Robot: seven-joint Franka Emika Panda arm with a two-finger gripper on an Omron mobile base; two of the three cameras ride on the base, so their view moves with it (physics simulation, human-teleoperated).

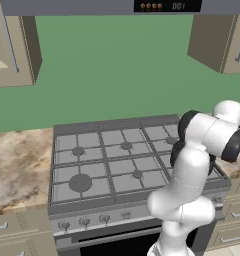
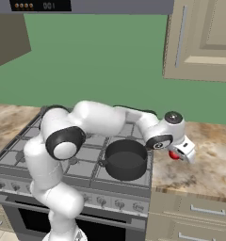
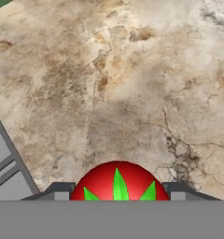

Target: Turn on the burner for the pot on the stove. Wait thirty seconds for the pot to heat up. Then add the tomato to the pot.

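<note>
In the hand view the red tomato (image 3: 117, 179) with its green stem sits between my two fingertips (image 3: 60, 190), which press against its sides. My gripper (image 3: 117, 193) is shut on the tomato and hangs over the marble counter (image 3: 132, 93). From the right base view, the tomato (image 2: 173, 154) shows as a red spot under my gripper (image 2: 177, 155), just right of the stove (image 2: 20, 150). The dark pot (image 2: 125, 160) stands on the stove's front right burner, a little left of my hand. The stove (image 1: 117, 160) spreads across the left base view.
A row of round knobs (image 2: 101, 201) runs along the stove front, also seen as knobs (image 1: 84, 220). The marble counter (image 2: 204, 160) lies right of the stove, with drawers below. Wall cabinets (image 2: 204, 37) hang above. My arm arches over the grates.
</note>
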